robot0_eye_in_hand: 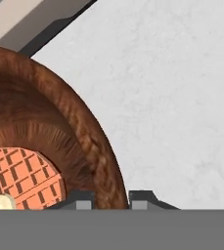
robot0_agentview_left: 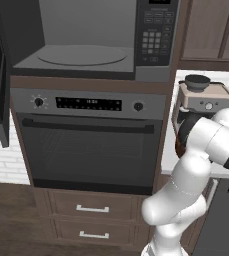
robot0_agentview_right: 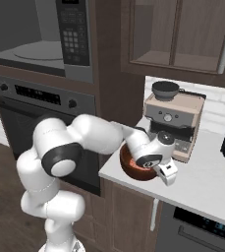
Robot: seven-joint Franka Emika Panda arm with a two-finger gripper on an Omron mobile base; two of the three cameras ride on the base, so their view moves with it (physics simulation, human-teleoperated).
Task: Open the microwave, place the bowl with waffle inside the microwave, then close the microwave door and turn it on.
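The pincer (robot0_eye_in_hand: 111, 197) is closing on the bowl (robot0_eye_in_hand: 59, 127) rim at 3 o'clock, waffle (robot0_eye_in_hand: 23, 178) inside; next, lifting it toward the open microwave (robot0_agentview_left: 81, 45).

One reddish-brown wooden bowl (robot0_eye_in_hand: 59, 127), one orange grid-patterned waffle (robot0_eye_in_hand: 23, 176), one grey-black microwave (robot0_agentview_left: 93, 40), two wooden drawers (robot0_agentview_left: 92, 208).

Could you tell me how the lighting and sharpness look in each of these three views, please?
Left base view: flat, even rendered light, the microwave cavity dim grey, slightly soft edges. Right base view: evenly lit, faint shading under the bowl on the counter. Hand view: sharp close-up, the bowl's rim and the waffle crisp, no glare or hard shadows.
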